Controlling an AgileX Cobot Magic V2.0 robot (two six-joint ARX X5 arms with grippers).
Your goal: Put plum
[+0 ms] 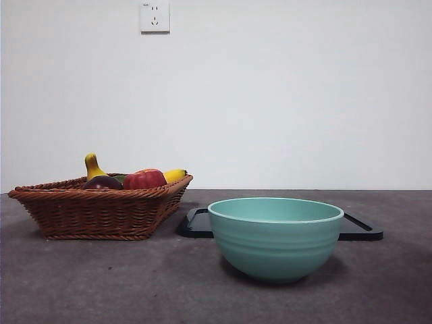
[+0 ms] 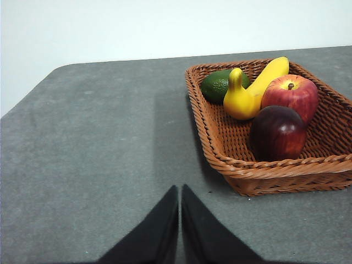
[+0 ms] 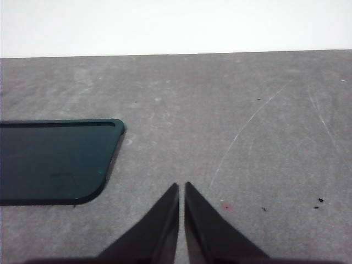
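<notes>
The dark maroon plum (image 2: 278, 132) lies in a brown wicker basket (image 2: 231, 148), beside a red apple (image 2: 291, 94), a yellow banana (image 2: 250, 93) and a green avocado (image 2: 217, 85). In the front view the plum (image 1: 102, 183) peeks over the basket rim (image 1: 101, 212) at the left. My left gripper (image 2: 180, 192) is shut and empty over bare table, apart from the basket. My right gripper (image 3: 181, 190) is shut and empty over bare table beside a black tray (image 3: 55, 162). Neither gripper shows in the front view.
A teal bowl (image 1: 275, 236) stands at the front centre of the grey table. The black tray (image 1: 361, 228) lies flat behind it. A white wall with a socket (image 1: 154, 16) closes off the back.
</notes>
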